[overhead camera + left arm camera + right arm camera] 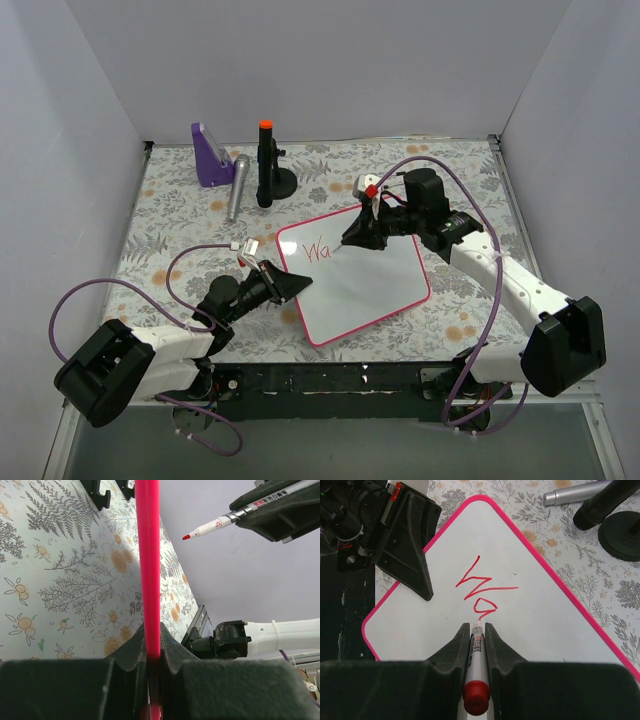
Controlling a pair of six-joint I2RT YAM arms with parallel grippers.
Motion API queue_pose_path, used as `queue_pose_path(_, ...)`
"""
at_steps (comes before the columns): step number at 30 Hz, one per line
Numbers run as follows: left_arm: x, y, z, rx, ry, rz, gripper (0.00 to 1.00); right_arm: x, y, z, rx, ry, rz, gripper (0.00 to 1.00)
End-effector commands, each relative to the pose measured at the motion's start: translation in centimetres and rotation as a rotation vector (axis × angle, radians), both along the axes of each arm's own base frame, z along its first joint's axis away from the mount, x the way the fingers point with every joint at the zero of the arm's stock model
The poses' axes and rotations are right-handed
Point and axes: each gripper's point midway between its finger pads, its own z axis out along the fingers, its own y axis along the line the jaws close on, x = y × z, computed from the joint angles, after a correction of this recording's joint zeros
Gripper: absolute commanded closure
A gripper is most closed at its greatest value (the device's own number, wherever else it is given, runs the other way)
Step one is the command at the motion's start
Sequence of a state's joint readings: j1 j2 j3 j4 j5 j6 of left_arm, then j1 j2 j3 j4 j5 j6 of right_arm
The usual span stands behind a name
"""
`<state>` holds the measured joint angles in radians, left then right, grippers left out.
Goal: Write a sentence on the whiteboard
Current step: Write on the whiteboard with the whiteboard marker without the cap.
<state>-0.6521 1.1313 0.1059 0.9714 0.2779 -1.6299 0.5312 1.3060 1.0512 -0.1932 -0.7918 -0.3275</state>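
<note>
Whiteboard [370, 290] placement is shown whole only by the top external view. It is held up above the floral-patterned table cover [170, 225], turned at an angle between the two arms. A rounded-corner rectangle with a glossy white face and a thin pink-red frame is seen. Near its far left corner the sentence [317, 249] is written in thin red script, of which only "Wa" stands so far. Beyond the board's far edge are set a purple wedge-shaped stand [210, 155], a silver cylinder [237, 187] lying on its side and a black post with an orange tip [265, 160], upright on a round base.

Only in the left wrist view is the board seen edge-on, its frame reduced to one bright pink bar. The left gripper [150, 647] is pinched tight on that bar, with a matte black finger pressed on each side. The marker [220, 524] is shown there from the side: a white barrel with printed lettering and a red felt tip.

Only in the right wrist view are the strokes shown close: a jagged, angular "W" and a small looped "a". The right gripper [477, 630] is clamped on the marker barrel, whose red end cap faces the camera. The tip is placed at the tail of the "a", but whether it touches the face cannot be told. The left gripper's black wedge-shaped fingers are seen lying over the board's edge beside the letters.
</note>
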Motion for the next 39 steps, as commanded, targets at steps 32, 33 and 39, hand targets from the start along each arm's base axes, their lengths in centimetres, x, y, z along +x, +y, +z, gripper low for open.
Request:
queue_pose_path(32,-0.2,-0.5,3.9,-0.078,-0.126,-0.023,1.00,3.3,1.6,0.8,0.007,-0.044,-0.060,0.99)
queue_pose_path(33,-0.2,-0.5,3.9,-0.077,-0.127,-0.023,1.00,3.4,1.7,0.9,0.007,-0.041,-0.062,0.99)
queue_pose_path(39,-0.3,-0.5,3.9,-0.079,-0.129,-0.025,1.00,3.6,1.8,0.7,0.004,-0.036,-0.069,0.99)
